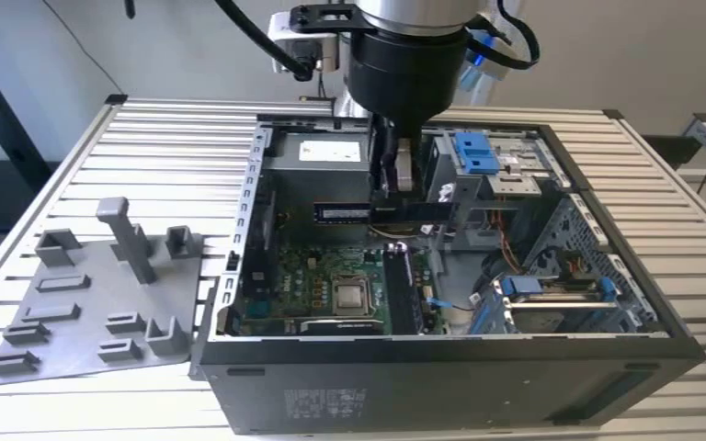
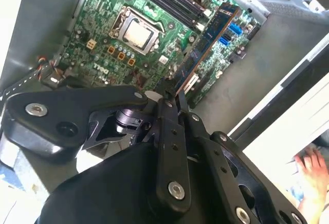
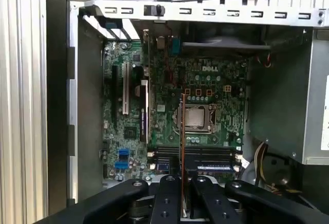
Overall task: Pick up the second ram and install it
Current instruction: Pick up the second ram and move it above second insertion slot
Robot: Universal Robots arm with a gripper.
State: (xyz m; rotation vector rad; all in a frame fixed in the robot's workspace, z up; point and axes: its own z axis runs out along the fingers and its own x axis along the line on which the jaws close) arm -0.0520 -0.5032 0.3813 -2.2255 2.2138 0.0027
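A ribbed metal table (image 1: 157,138) carries an open computer case (image 1: 451,395) lying on its side, with pale walls behind. The second ram (image 1: 343,212) hangs inside the case opening, above the motherboard (image 1: 310,266). Its long edge is level, and its white-and-blue label is toward the exterior view's left. The gripper (image 1: 399,204) is clamped narrow on the stick near its middle, one finger on each flat face. In the first wrist view the ram (image 3: 183,131) shows edge-on as a thin line, crossing over the long memory slots (image 3: 205,157) beside the processor (image 3: 196,118). In the second wrist view it (image 2: 205,44) juts out from the black fingers (image 2: 167,126). The arm (image 1: 408,46) comes straight down from above, wrist vertical. A gray plastic tray (image 1: 84,322) with upright posts lies on the table just beside the case, at the exterior view's left.
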